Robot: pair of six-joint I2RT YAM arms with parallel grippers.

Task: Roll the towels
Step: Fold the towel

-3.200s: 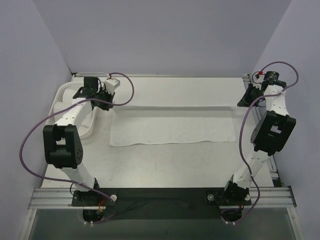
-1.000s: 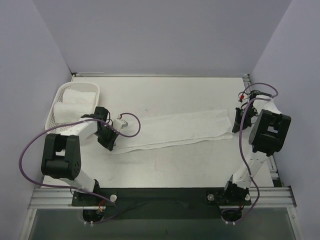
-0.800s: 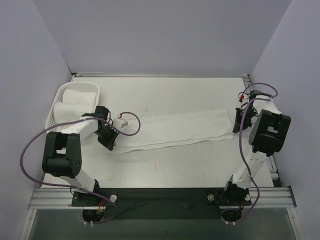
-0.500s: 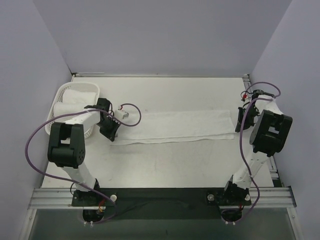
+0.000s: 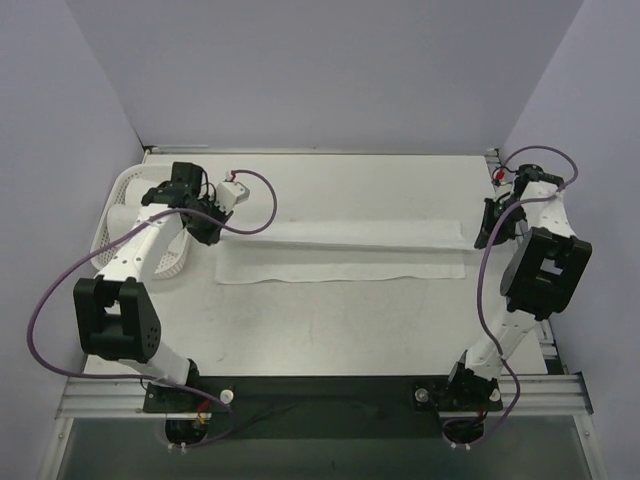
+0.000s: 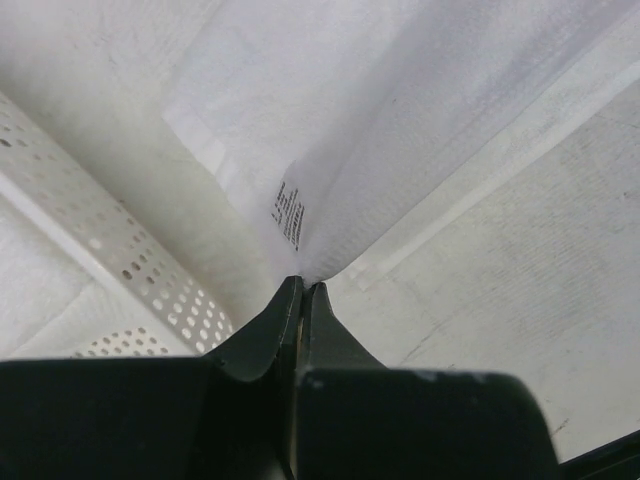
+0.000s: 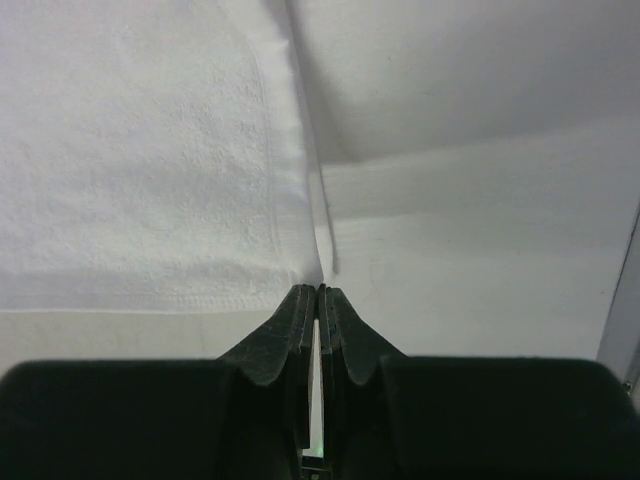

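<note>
The left gripper (image 6: 302,291) and right gripper (image 7: 318,292) each clench an end corner of the towel (image 5: 340,270) stretched between them, with the basket (image 6: 105,252) just beside the left one and the table (image 5: 330,325) spreading wide on their near side.

The label (image 6: 290,215) just beyond the left hand (image 6: 303,288) has unreadably small print; the basket (image 6: 130,265) beside it is cut off.
</note>
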